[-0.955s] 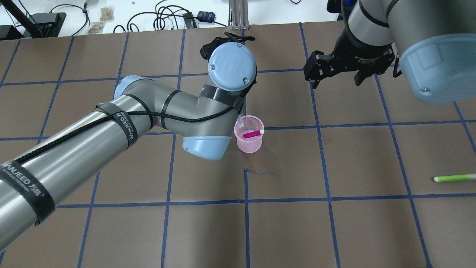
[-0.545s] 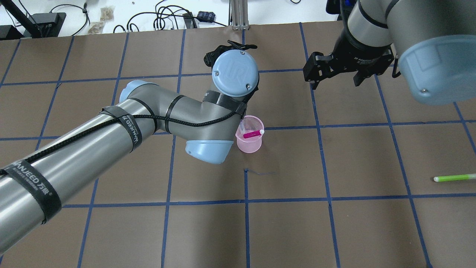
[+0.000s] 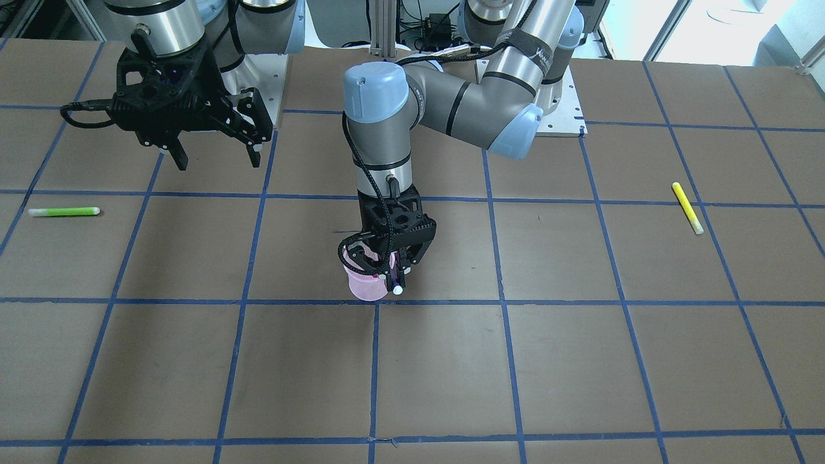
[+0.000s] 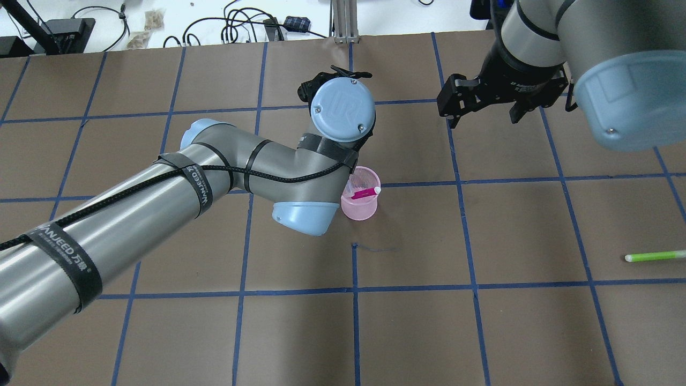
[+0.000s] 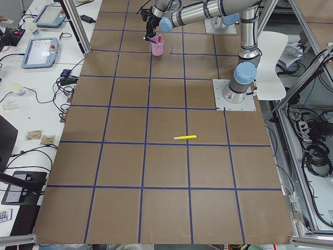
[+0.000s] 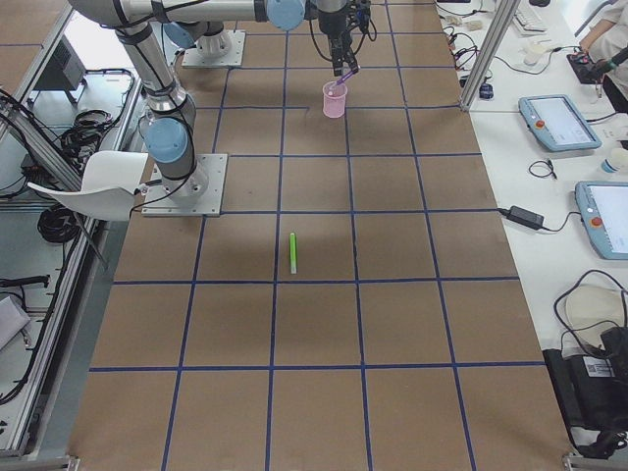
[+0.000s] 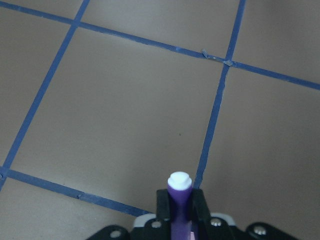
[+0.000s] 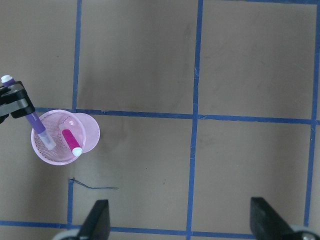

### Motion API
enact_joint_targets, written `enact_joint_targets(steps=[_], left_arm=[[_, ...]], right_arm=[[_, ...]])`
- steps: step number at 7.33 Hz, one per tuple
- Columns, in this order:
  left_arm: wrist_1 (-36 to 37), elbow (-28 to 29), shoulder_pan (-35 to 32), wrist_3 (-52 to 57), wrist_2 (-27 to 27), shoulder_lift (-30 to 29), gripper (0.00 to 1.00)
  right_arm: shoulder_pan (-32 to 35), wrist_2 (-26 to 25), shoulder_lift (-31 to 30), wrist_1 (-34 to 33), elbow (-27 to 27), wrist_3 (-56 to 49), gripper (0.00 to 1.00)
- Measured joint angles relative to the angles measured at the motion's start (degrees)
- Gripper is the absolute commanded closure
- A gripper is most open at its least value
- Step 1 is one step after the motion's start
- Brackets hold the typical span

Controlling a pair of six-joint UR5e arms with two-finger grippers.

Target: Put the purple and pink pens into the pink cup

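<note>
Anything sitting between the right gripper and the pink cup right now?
Nothing: in the overhead view the stretch from the right gripper to the pink cup is bare brown table crossed by blue tape lines.

Four pens were in view, one of each colour: one purple pen (image 8: 34, 121), one pink pen (image 8: 70, 142), one green pen (image 3: 64, 211) and one yellow pen (image 3: 687, 207). There was a single pink cup (image 4: 360, 210). Two robot hands showed, the left hand (image 3: 390, 274) and the right hand (image 3: 218, 161), over one table (image 3: 580, 361).
</note>
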Motion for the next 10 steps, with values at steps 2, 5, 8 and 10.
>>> enact_joint_targets(steps=[2,5,8,10], left_arm=[[0.02,0.01,-0.36,-0.02,0.03,-0.25,0.42],[0.08,0.02,-0.60,-0.01,0.00,-0.51,0.00],[0.78,0.46,-0.57,1.04,-0.54,-0.12,0.00],[-0.31,1.20,1.57,11.72,-2.51,1.60,0.00]], right_arm=[[0.00,0.03,-0.01,0.00,0.06,0.05,0.00],[0.00,0.00,-0.07,0.00,0.09,0.11,0.00],[0.00,0.06,-0.01,0.00,0.08,0.17,0.00],[0.00,0.06,-0.03,0.00,0.10,0.17,0.00]])
